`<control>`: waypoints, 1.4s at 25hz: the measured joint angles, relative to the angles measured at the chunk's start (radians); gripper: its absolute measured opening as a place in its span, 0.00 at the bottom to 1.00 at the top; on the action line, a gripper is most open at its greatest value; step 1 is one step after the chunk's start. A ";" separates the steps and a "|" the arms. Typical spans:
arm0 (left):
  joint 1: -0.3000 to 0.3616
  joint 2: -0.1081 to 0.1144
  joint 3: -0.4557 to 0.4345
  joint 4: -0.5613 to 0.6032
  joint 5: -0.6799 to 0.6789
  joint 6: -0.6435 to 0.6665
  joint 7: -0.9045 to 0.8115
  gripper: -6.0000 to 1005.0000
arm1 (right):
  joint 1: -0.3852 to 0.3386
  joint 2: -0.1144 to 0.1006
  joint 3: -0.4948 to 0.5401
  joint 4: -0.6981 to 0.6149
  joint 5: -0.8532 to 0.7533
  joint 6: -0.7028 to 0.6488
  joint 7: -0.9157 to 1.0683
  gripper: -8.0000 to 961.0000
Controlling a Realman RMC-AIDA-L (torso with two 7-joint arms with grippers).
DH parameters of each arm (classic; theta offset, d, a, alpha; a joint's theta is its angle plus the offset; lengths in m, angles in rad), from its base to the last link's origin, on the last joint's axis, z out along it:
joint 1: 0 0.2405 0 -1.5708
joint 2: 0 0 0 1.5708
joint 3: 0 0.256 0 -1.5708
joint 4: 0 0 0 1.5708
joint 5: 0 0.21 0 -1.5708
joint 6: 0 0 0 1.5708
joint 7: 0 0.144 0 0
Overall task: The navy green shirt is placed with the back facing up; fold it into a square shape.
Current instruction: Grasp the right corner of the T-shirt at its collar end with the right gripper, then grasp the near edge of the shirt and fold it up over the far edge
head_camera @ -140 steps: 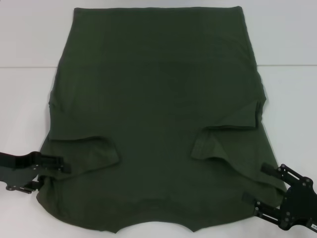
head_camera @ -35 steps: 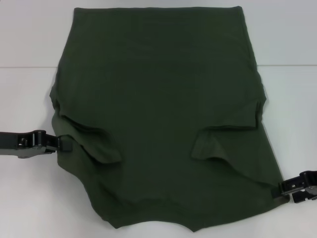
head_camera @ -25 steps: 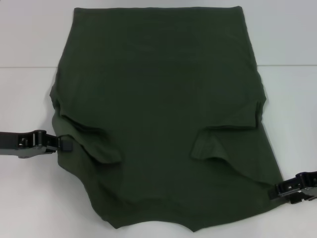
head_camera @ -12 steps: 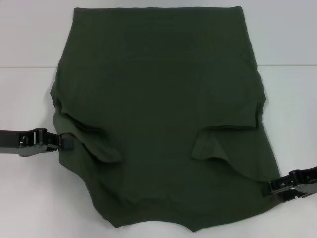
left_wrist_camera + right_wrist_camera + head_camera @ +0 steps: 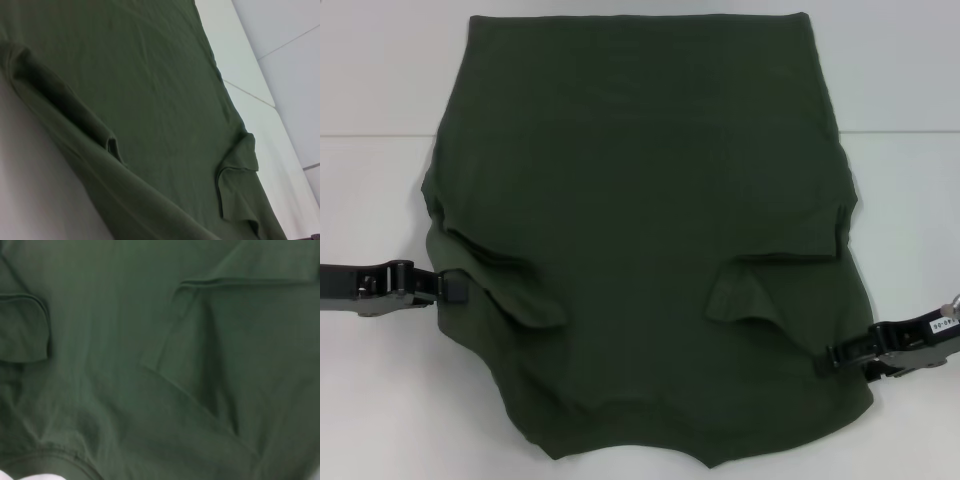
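- Compared with 0.5 s ago, the right gripper (image 5: 832, 360) has slid inward from the right edge of the desk (image 5: 380, 400) and now reaches over the shirt's right side; its fingertips lie on the cloth, and a white label on the arm has come into sight.
- Whether the right gripper's fingers are apart or pinching the fabric cannot be told.
- The left gripper (image 5: 455, 288) sits where it was 0.5 s ago, at the shirt's left edge beside the folded-in left sleeve; its fingertips meet the cloth edge, and they are closed on it.
- Since 5.6 s ago the shirt's lower left side has been drawn inward, leaving bare desk at the near left corner.
- The navy green shirt (image 5: 640, 200) lies flat across the middle of the white desk, running from the far edge to the near edge, plain side up.
- It is a soft, matte, dark green knit with faint creases; both short sleeves are folded in onto the body as small flaps.
- Its outline is roughly trapezoidal, narrower at the far end, with a wavy near edge.
- The left wrist view shows a long raised fold in the cloth (image 5: 150, 100); the right wrist view shows hemmed sleeve flaps (image 5: 200, 330).
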 joint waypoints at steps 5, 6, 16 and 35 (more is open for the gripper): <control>0.000 0.000 0.000 0.000 0.000 -0.001 0.002 0.02 | 0.005 0.001 -0.005 0.016 0.004 0.013 -0.001 0.86; 0.000 0.000 0.000 0.000 0.000 -0.002 0.002 0.02 | 0.006 0.001 -0.006 0.018 0.005 0.014 -0.001 0.86; 0.002 0.000 0.000 0.000 0.000 -0.003 0.005 0.03 | 0.009 0.006 -0.037 0.009 0.005 0.023 -0.012 0.39; 0.005 0.009 0.000 -0.031 -0.001 0.010 0.002 0.03 | -0.021 -0.029 -0.026 0.005 0.080 -0.039 -0.090 0.03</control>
